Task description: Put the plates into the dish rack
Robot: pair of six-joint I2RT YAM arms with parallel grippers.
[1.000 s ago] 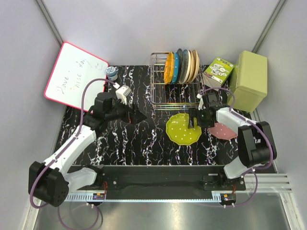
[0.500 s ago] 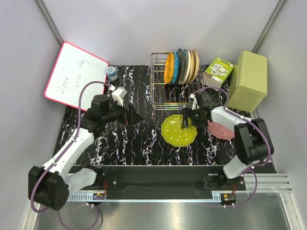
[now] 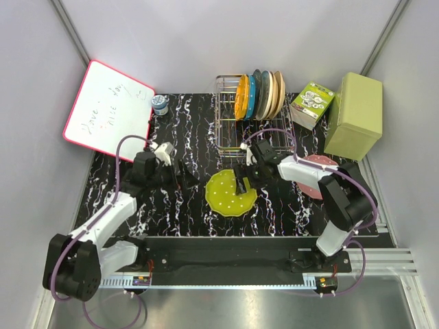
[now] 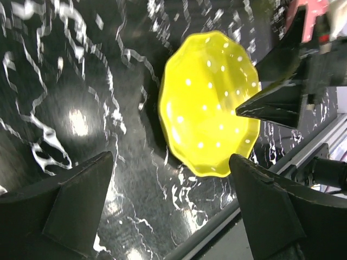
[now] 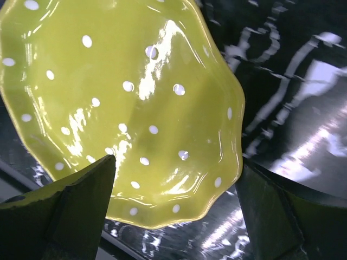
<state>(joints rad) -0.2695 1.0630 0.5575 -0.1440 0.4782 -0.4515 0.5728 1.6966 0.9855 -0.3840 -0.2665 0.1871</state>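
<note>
And it's moved! The yellow-green plate (image 3: 230, 194) has slid left, lying flat on the table (image 3: 171, 216) before the dish rack (image 3: 230, 133). We see the right gripper (image 3: 241, 182) spread over its edge and the left gripper (image 3: 186, 180) also released. We'd call it handoff positioning.

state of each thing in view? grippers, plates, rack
Chrome wire dish rack: partly loaded.
Yellow-green scalloped dotted plastic plate: flat on table, unracked.
Pink scalloped plastic plate: flat on table, under right arm.
Orange scalloped plastic plate: upright in rack.
Bright blue scalloped plastic plate: upright in rack.
Left gripper: open, empty.
Right gripper: open, at yellow-green plate.
</note>
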